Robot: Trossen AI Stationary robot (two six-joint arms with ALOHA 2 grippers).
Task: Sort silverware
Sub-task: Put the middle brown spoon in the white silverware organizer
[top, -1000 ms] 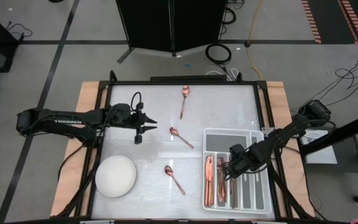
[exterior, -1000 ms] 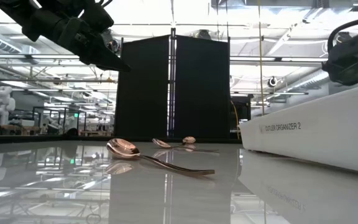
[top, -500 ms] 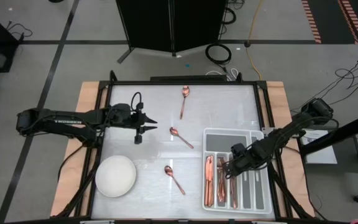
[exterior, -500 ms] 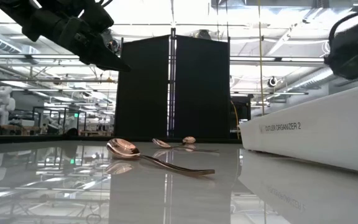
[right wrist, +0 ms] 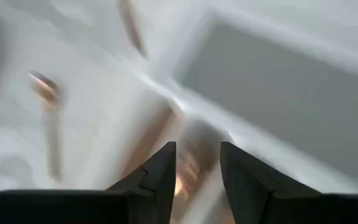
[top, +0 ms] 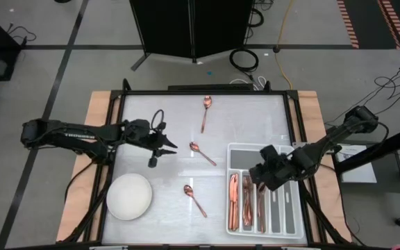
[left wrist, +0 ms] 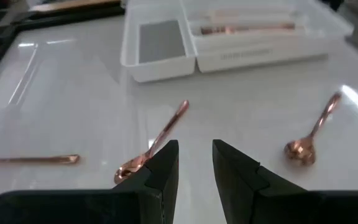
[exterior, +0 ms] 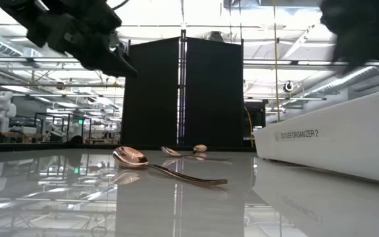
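Three copper spoons lie on the white table: one at the far side [top: 206, 112], one in the middle [top: 201, 153], one near the front [top: 195, 200]. More copper silverware [top: 240, 203] lies in the left compartments of the white divided tray [top: 285, 217]. My left gripper [top: 172, 147] hovers open just left of the middle spoon [left wrist: 154, 146], which shows right before its fingers. My right gripper [top: 257, 178] hangs open above the tray's far left part, pointing steeply down, with nothing between its fingers [right wrist: 160, 171].
A white round bowl [top: 129, 196] stands at the front left. The tray's small grey cross compartment [right wrist: 278, 93] lies under the right gripper. A dark frame [top: 207, 90] rims the table. Bare table spreads between the spoons.
My right gripper has risen from down in the tray to well above it and has tipped on the way. My left gripper has tipped a little, its fingertips swinging toward the table's near edge. The spoons on the table have kept still.
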